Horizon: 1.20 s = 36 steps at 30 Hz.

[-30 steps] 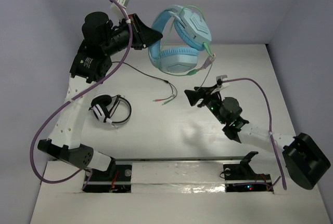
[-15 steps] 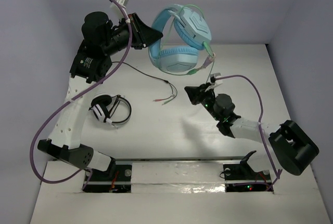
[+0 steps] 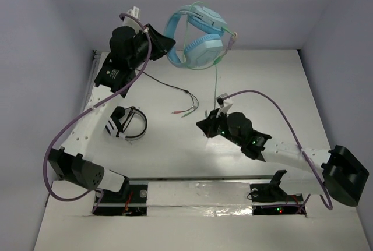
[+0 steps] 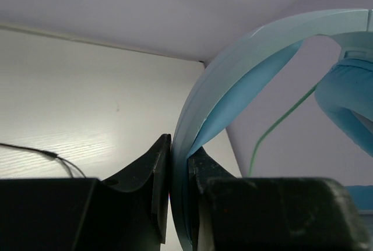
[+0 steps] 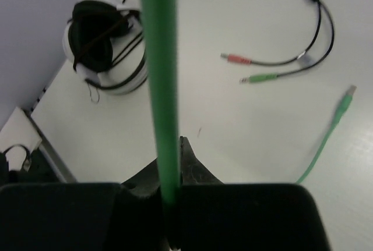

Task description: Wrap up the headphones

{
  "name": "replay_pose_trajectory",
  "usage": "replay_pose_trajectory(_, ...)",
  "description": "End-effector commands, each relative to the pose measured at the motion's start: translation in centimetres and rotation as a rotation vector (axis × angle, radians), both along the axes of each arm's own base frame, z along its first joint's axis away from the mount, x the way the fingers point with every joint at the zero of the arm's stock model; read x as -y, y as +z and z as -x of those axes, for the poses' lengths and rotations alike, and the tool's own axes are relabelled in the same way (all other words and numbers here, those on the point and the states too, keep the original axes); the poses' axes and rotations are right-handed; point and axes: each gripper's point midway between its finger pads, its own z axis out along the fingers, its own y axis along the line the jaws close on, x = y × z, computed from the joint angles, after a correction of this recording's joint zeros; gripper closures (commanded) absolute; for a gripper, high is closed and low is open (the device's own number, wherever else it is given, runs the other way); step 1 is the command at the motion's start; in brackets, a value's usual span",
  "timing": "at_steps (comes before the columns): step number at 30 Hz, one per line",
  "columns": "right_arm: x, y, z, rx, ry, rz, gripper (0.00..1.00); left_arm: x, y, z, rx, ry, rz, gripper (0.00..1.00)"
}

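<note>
The light blue headphones (image 3: 197, 36) hang in the air at the back of the table, held by their wide band (image 4: 233, 70). My left gripper (image 3: 168, 43) (image 4: 178, 169) is shut on that band, a finger on each face. The thin pale green cable (image 3: 216, 82) drops straight from the cups to my right gripper (image 3: 203, 126), low over the table's middle. In the right wrist view the right gripper (image 5: 173, 169) is shut on the cable (image 5: 158, 59), which runs taut up past the camera. The cable's plug end (image 5: 344, 105) trails loose over the table.
Small black-and-white headphones (image 3: 123, 123) (image 5: 105, 41) lie on the left of the table. Their black cable (image 3: 175, 88) with red and green plugs (image 5: 250, 69) runs across the middle. Walls close in behind and on both sides.
My right gripper has shut on the green cable and moved left and nearer, pulling it straight. The left arm has come down with the headphones, which have turned.
</note>
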Motion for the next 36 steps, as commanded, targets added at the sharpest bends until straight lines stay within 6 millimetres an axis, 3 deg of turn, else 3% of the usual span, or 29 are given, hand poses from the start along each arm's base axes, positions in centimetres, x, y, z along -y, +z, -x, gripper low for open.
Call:
replay_pose_trajectory(1, 0.6, -0.8, 2.3, -0.104, -0.011, 0.088, 1.0, -2.9, 3.7, -1.8, 0.116, 0.202, 0.115, 1.0)
replay_pose_trajectory(4, 0.4, -1.5, 4.6, -0.174, 0.038, 0.142, 1.0, -4.5, 1.9, -3.3, 0.115, 0.318, 0.088, 1.0)
replay_pose_trajectory(6, 0.5, -1.6, 5.8, -0.207, 0.054, 0.185, 1.0, -4.4, 0.3, -3.7, 0.097, 0.357, 0.047, 1.0)
replay_pose_trajectory(7, 0.1, -1.5, 6.8, -0.215, 0.083, 0.199, 1.0, -5.6, -0.3, -4.2, 0.096, 0.424, 0.01, 1.0)
replay_pose_trajectory(11, -1.2, -0.1, 9.6, -0.232, 0.19, 0.252, 1.0, -5.7, -3.2, -4.4, 0.079, 0.516, -0.109, 1.0)
replay_pose_trajectory(12, -1.0, -0.6, 10.3, -0.252, 0.205, 0.304, 1.0, -5.6, -3.9, -4.5, 0.071, 0.533, -0.144, 1.0)
replay_pose_trajectory(13, -1.5, 1.0, 10.6, -0.236, 0.219, 0.296, 1.0, -5.5, -4.4, -4.3, 0.066, 0.569, -0.178, 1.0)
replay_pose_trajectory(15, -1.7, 1.1, 12.0, -0.253, 0.265, 0.351, 1.0, -5.4, -5.8, -4.1, 0.061, 0.584, -0.242, 1.0)
replay_pose_trajectory(16, -2.2, 2.6, 12.2, -0.24, 0.278, 0.343, 1.0, -5.0, -6.3, -3.9, 0.058, 0.589, -0.262, 1.0)
replay_pose_trajectory(18, -2.1, 2.8, 13.2, -0.244, 0.309, 0.4, 1.0, -4.8, -7.8, -3.9, 0.045, 0.593, -0.311, 1.0)
replay_pose_trajectory(23, -3.2, 5.3, 13.7, -0.229, 0.359, 0.431, 1.0, -3.7, -12.5, -3.3, -0.029, 0.537, -0.397, 1.0)
replay_pose_trajectory(27, -1.9, 7.3, 12.6, -0.175, 0.306, 0.476, 1.0, -1.2, -15.7, -1.6, -0.046, 0.421, -0.473, 1.0)
replay_pose_trajectory(32, -0.2, 10.3, 11.1, -0.096, 0.247, 0.556, 1.0, 1.1, -18.1, 1.2, -0.039, 0.218, -0.635, 1.0)
replay_pose_trajectory(36, 0.8, 11.6, 9.8, -0.032, 0.204, 0.624, 1.0, 2.3, -18.3, 3.1, -0.008, 0.058, -0.755, 1.0)
